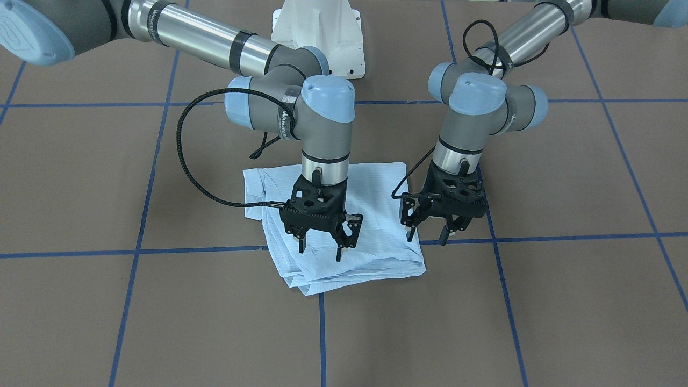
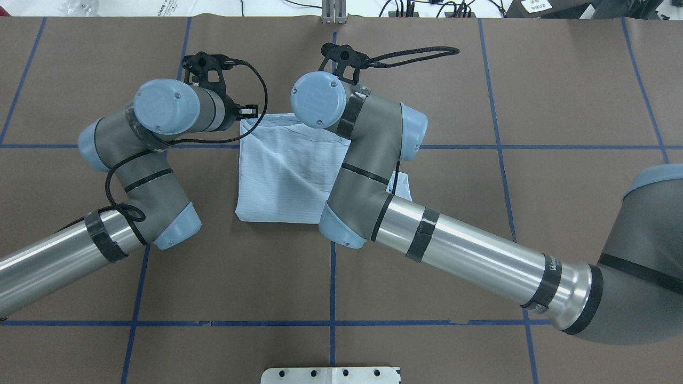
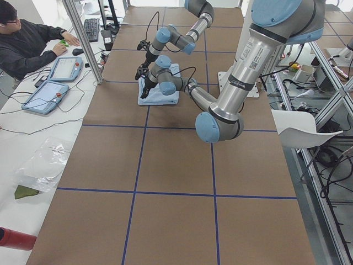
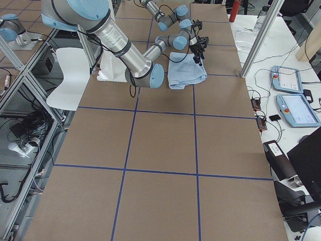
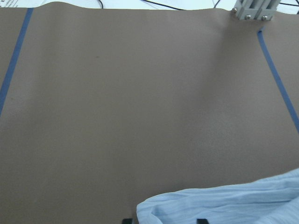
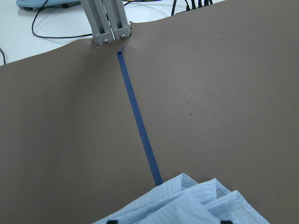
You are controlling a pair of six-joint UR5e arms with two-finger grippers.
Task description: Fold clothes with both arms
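Observation:
The light blue striped shirt (image 1: 371,226) lies folded into a rough square on the brown table; it also shows in the overhead view (image 2: 283,176). My right gripper (image 1: 321,248) is open and hovers just above the shirt near its operator-side edge. My left gripper (image 1: 428,235) is open at the shirt's side edge, just over the corner. In the left wrist view the shirt's edge (image 5: 224,205) lies at the bottom between the open fingertips (image 5: 201,220). In the right wrist view the layered folds (image 6: 187,200) lie below the open fingertips (image 6: 225,222). Neither gripper holds cloth.
The white pedestal base (image 1: 317,32) stands behind the shirt. Blue tape lines (image 1: 322,333) grid the brown table. An aluminium post (image 6: 105,21) stands at the far table edge. An operator (image 3: 27,38) sits with tablets (image 3: 66,69) beside the table.

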